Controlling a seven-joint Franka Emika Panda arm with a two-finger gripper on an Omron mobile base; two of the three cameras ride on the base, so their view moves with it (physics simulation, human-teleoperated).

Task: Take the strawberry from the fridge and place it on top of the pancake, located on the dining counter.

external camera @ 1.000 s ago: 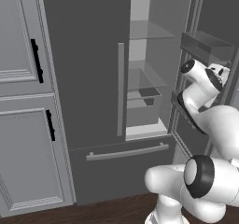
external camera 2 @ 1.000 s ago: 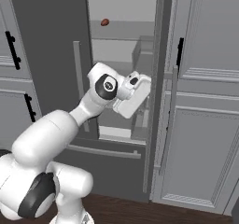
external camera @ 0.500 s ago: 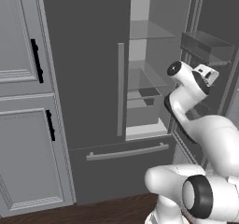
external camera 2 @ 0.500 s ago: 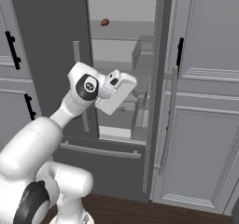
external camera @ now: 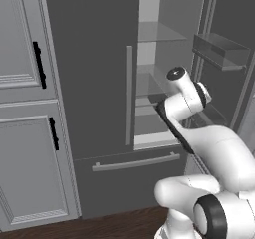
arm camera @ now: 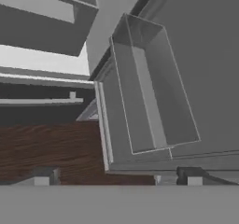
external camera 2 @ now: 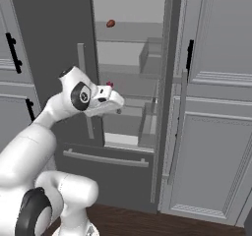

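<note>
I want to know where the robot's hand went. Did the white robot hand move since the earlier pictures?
Yes. In the right base view the white robot hand swung left, away from the open dark grey fridge door's edge toward the closed door's light grey bar handle.

I am working in a home kitchen. In front of me, filling the middle of both base views, stands a tall dark grey two-door fridge (external camera: 94, 83) with light grey bar handles, its right door swung open on a pale interior with glass shelves (external camera: 159, 34). Light grey panelled cabinets with black handles (external camera: 25, 108) flank it at the frame edges, and dark brown wood-plank flooring (external camera 2: 162, 222) runs along the bottom.
</note>
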